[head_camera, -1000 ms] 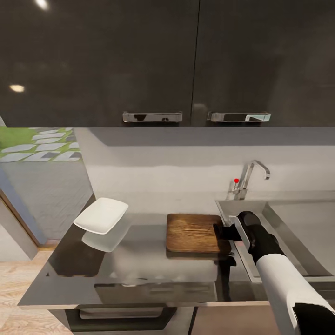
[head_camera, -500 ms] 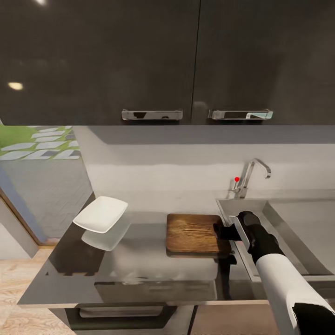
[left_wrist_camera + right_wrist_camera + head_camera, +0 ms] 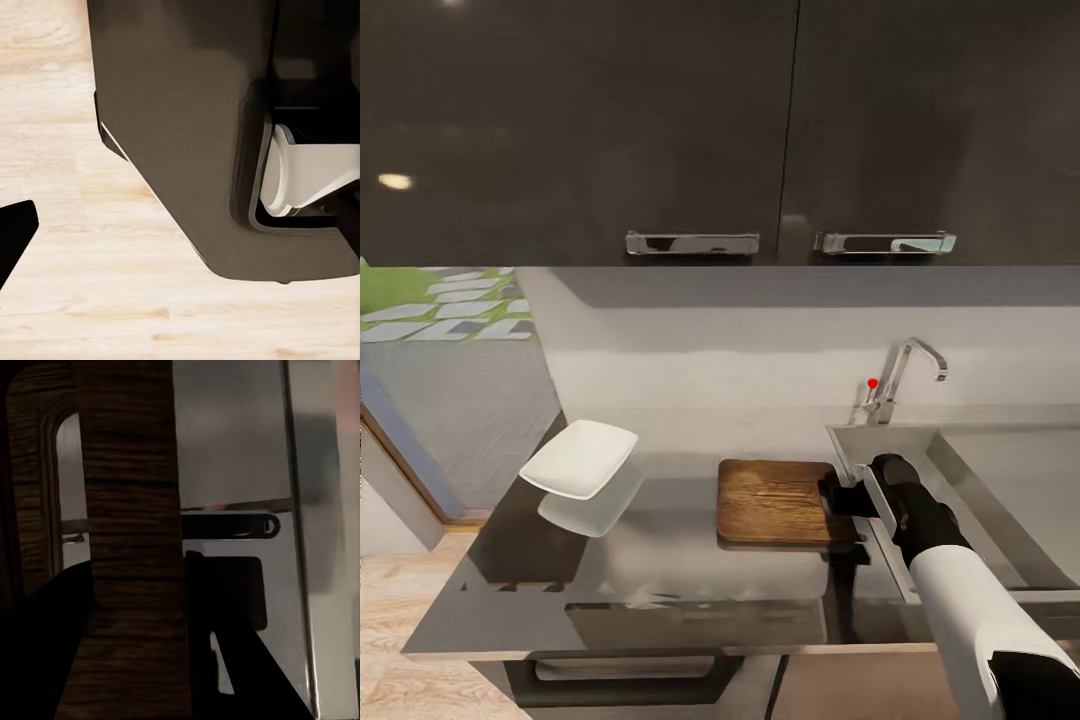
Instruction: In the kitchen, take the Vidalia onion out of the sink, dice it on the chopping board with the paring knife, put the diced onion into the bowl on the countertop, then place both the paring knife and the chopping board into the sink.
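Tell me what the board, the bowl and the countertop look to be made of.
Board: brown wood, matte, with grain lines; the right hand is at its sink-side end. Bowl: plain white and smooth, probably ceramic, possibly plastic. Countertop: glossy dark slab, stone-like or laminate; it mirrors the bowl.

One chopping board point(image 3: 775, 500), one white bowl point(image 3: 580, 458), one sink point(image 3: 1000, 500), one chrome tap point(image 3: 900, 380), two cabinet doors overhead, two steel handles, one tabletop point(image 3: 660, 570).
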{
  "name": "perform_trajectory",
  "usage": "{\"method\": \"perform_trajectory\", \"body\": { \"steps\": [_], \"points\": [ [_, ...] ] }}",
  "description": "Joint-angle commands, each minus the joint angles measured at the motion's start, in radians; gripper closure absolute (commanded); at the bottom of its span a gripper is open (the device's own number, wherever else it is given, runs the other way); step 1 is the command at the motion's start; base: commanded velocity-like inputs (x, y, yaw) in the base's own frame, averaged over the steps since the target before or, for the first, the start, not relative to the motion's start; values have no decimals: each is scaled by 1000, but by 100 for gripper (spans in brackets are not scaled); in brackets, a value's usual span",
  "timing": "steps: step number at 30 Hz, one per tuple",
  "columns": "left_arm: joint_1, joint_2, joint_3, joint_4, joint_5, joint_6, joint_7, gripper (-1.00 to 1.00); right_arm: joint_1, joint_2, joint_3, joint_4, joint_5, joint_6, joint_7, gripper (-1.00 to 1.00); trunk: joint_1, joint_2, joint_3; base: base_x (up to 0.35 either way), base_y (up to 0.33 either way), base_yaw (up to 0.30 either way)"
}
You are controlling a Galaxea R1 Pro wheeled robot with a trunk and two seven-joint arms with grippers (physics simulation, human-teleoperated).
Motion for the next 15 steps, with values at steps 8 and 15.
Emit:
{"method": "perform_trajectory", "body": {
  "steps": [8,15],
  "points": [
    [1,0,0,-3,1,3,0,-100,-1,0,-1,-1,-2,4,1,100,1,-2,-2,0,74,0],
    [1,0,0,-3,1,3,0,-100,-1,0,-1,-1,-2,4,1,100,1,-2,-2,0,6,0]
  ]
}}
